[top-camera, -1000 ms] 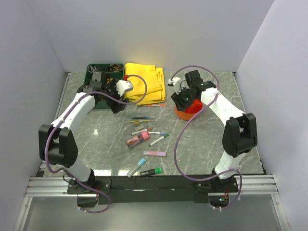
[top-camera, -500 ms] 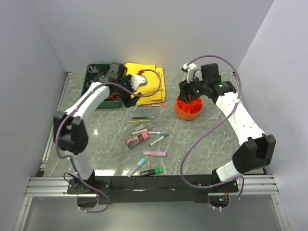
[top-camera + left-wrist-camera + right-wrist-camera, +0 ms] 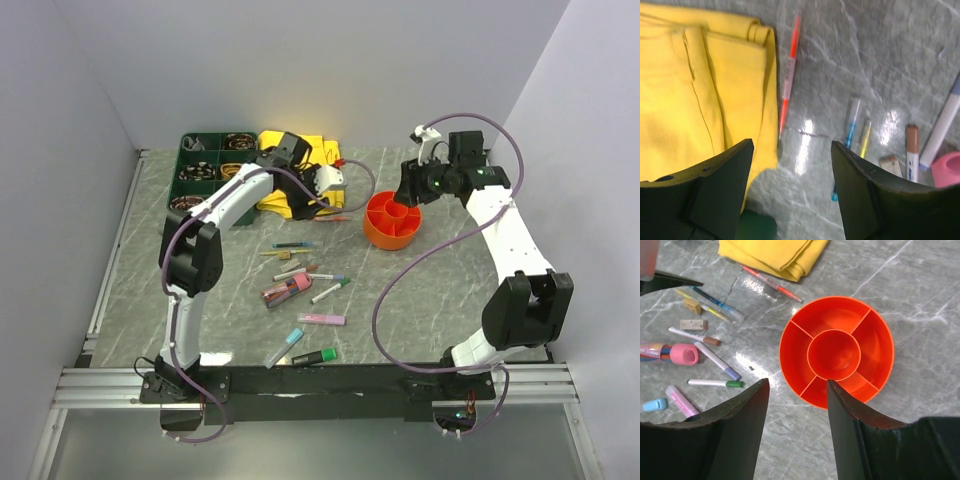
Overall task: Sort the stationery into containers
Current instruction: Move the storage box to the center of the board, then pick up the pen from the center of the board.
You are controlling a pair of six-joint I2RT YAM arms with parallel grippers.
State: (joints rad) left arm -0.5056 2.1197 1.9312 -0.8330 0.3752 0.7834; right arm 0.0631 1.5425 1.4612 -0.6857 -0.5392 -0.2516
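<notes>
While both arms stretch out toward the back of the grey marble table (image 3: 450, 290), the stationery nearest their bases lies loose. There's a dark marker with a green end (image 3: 315, 356), a pale blue-capped pen (image 3: 284, 347) just beside it to the left, and a pink highlighter (image 3: 321, 319) a touch farther in. Moving up the table, a white pen with a green cap (image 3: 330, 291) lies next to a pink-capped tube (image 3: 285, 291). Beyond them a brown-tipped marker (image 3: 911, 152), a small eraser (image 3: 888, 162), a yellow pen (image 3: 864, 137) and a blue pen (image 3: 850, 125) lie close together, none of it in a container.

Now the right side: the orange pot (image 3: 785, 347) stands on the table, a round centre cup ringed by four sections. The right gripper (image 3: 797, 385) hangs right above it, jaws parted, gripping nothing.

Over to the left gripper (image 3: 791, 146): it hovers over the near edge of the folded yellow cloth (image 3: 700, 85), fingers spread wide with nothing between them. A red pen (image 3: 788, 75) lies on the table just beside the cloth's edge. Farthest back on the left sits the dark green tray (image 3: 183, 165), small bits in some compartments, too small to name.
</notes>
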